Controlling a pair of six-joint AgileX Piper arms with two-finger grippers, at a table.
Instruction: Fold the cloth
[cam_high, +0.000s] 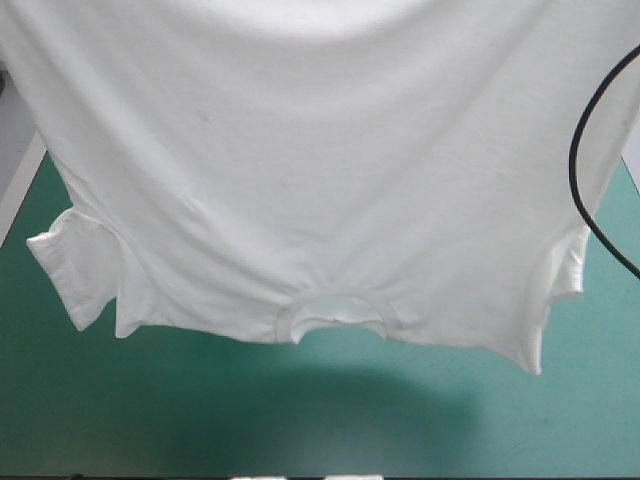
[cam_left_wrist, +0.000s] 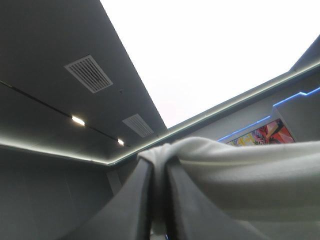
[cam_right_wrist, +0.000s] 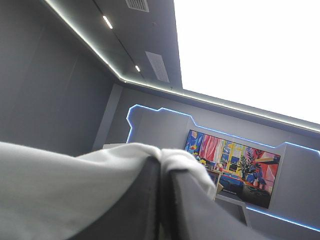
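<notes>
My left gripper (cam_left_wrist: 160, 162) is pinched all but closed on a bunched fold of the T-shirt (cam_high: 320, 180). The cloth spills out over one finger and drapes away toward the other arm. My right gripper (cam_right_wrist: 163, 167) has the same narrow clamp, with a fold caught between its fingertips and a sheet of white falling off to its side. Only the wrist views show these grips. In the high view both of my grippers lie beyond the top of the picture, and the shirt covers most of the scene.

The high view alone shows how the shirt hangs. It is lifted and spread wide between my arms, upside down, with the collar (cam_high: 335, 310) lowest and nearest. The left sleeve (cam_high: 75, 265) dangles at one side and the right sleeve (cam_high: 565, 265) at the other.

The teal-green cover of the table (cam_high: 300, 420) is bare along the near strip below the collar, where the shirt's shadow (cam_high: 350, 400) falls, and in narrow margins left and right. The table's left edge shows just beside the left sleeve, and its right edge sits close past the right sleeve. The far part of the table is hidden behind the cloth.
</notes>
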